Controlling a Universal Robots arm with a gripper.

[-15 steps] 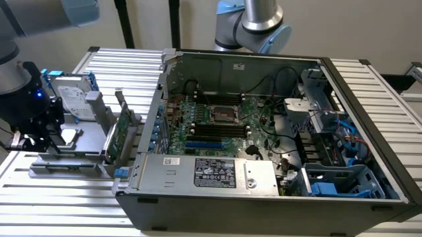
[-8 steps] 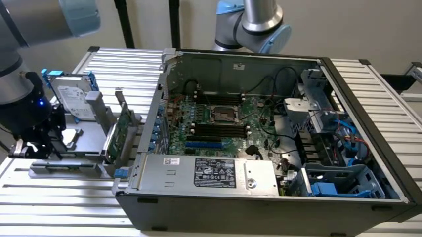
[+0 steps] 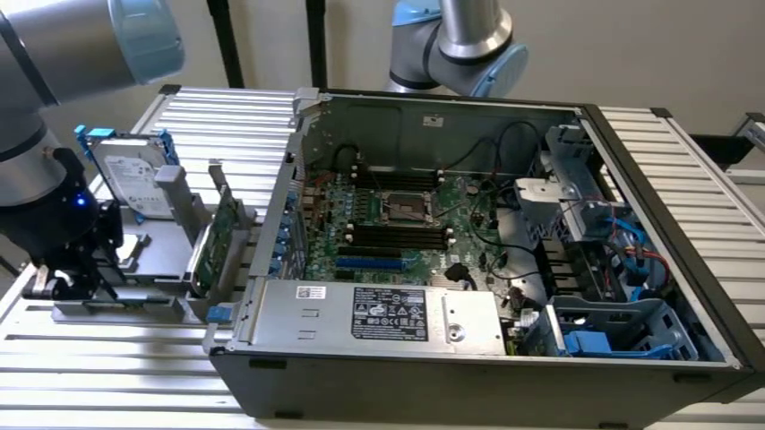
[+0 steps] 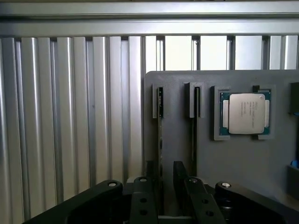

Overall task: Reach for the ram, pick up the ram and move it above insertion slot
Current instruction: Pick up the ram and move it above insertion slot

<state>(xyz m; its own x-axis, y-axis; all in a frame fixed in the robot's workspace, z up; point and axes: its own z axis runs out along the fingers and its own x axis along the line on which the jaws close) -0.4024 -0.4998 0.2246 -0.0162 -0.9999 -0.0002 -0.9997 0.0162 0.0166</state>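
Observation:
The ram (image 4: 160,130) stands on edge in a slot of the grey holder (image 4: 177,140), so I see it as a thin dark strip. My gripper (image 4: 164,179) is open just above it, with one black finger (image 4: 149,179) close on one side of the strip and the other finger (image 4: 180,179) a little further off on the other side. In the exterior view my gripper (image 3: 72,279) hangs low over the holder (image 3: 120,305) at the exterior view's left. The black insertion slots (image 3: 400,236) lie side by side on the motherboard inside the open computer case (image 3: 502,376).
A second thin strip (image 4: 195,121) stands in the neighbouring holder slot, and a silver processor (image 4: 245,112) lies in a recess beside it. A hard drive with blue rails (image 3: 129,179) stands at the far end of the holder, and a wider green card (image 3: 215,242) stands between my gripper and the case. Ribbed metal table (image 3: 107,367) all around.

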